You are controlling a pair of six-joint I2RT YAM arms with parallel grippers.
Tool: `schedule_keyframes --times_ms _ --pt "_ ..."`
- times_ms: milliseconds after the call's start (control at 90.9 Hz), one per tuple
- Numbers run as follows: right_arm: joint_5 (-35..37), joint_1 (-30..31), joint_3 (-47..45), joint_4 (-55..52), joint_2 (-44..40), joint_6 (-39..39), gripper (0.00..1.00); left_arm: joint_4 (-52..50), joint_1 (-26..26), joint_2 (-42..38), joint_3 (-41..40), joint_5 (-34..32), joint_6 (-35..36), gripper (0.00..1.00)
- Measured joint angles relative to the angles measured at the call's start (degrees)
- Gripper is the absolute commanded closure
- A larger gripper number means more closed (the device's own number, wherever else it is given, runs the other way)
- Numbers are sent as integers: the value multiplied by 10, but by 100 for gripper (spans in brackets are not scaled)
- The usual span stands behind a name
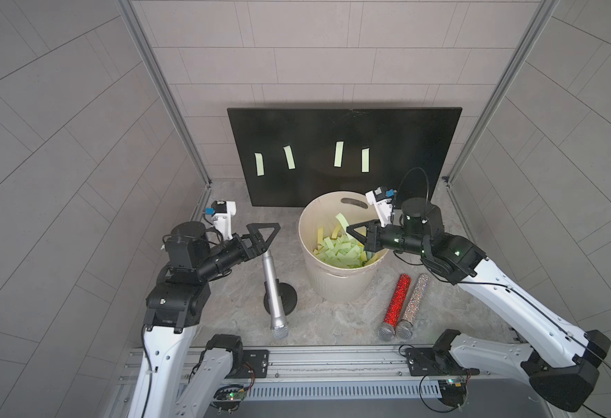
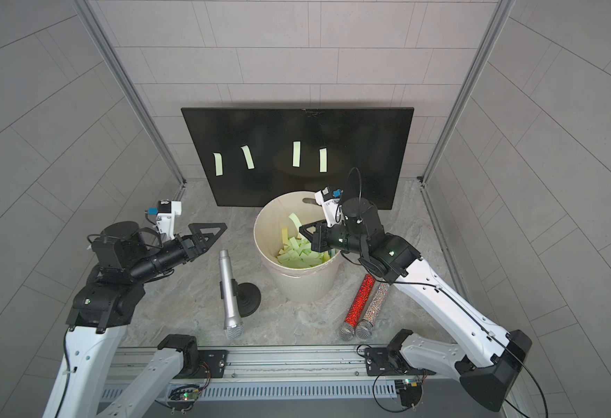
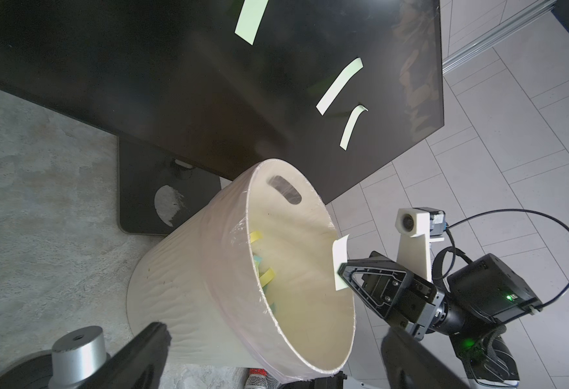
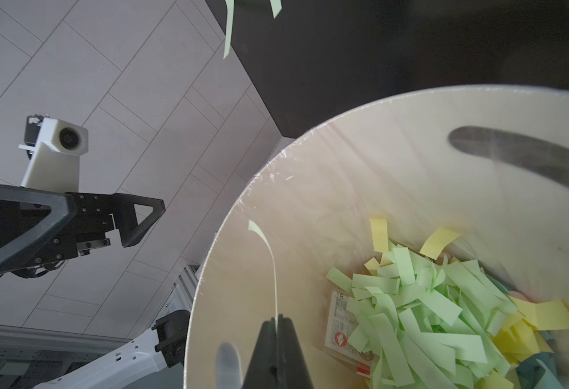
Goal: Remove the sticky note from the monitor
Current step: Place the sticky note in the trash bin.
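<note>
The black monitor (image 1: 344, 130) stands in front of the back wall, with several pale green sticky notes (image 1: 338, 153) on its screen in both top views (image 2: 296, 153). In front of it stands a cream bucket (image 1: 333, 282) part full of green and yellow strips. My right gripper (image 4: 277, 320) hangs over the bucket's mouth, shut on one green sticky note (image 4: 272, 262) that curls up from its tips. A top view shows this gripper (image 1: 350, 229) above the bucket's right rim. My left gripper (image 1: 274, 231) is open and holds nothing, left of the bucket.
A silver microphone (image 1: 271, 286) lies across a black round base (image 1: 287, 300) left of the bucket. Red (image 1: 396, 304) and silver glitter microphones (image 1: 414, 304) lie to its right. The monitor's dark foot plate (image 3: 148, 202) sits behind the bucket. Metal frame posts flank the table.
</note>
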Motion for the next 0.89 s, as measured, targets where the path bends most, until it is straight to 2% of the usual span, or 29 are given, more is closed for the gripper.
schedule_keyframes --times_ms 308,892 --pt "23 3 0 -21 18 -16 79 0 0 0 0 0 0 0" --pt "45 -9 34 -35 20 -41 67 0 0 0 -1 0 0 0"
